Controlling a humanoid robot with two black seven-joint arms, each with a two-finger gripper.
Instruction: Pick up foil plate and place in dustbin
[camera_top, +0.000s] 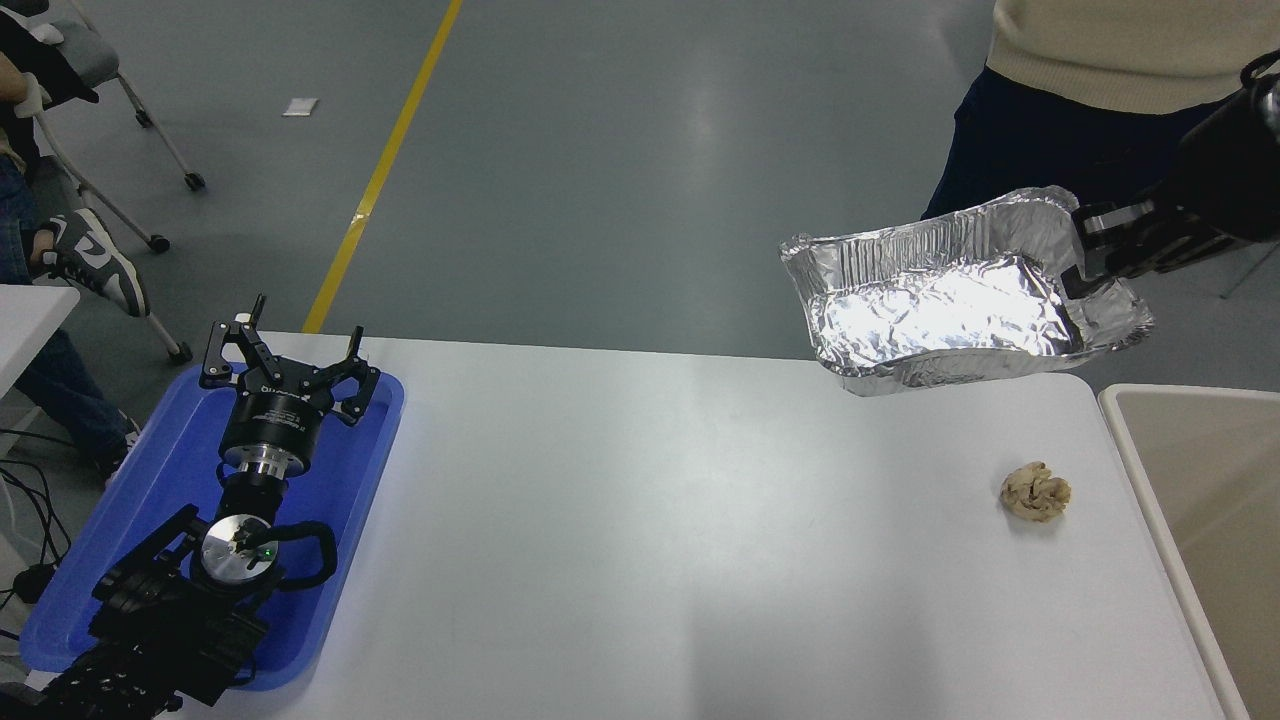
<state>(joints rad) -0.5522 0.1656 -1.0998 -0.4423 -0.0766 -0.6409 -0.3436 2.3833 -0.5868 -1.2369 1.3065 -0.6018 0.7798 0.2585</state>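
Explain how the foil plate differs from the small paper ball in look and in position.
The foil plate is shiny silver with a ribbed rim, while the paper ball is dull tan and wadded. The foil plate is held in the air by the right gripper, clamped on its right end, whereas the paper ball lies on the table, untouched. The foil plate looks far larger than the paper ball. Both are at the table's right side, beside the dustbin.
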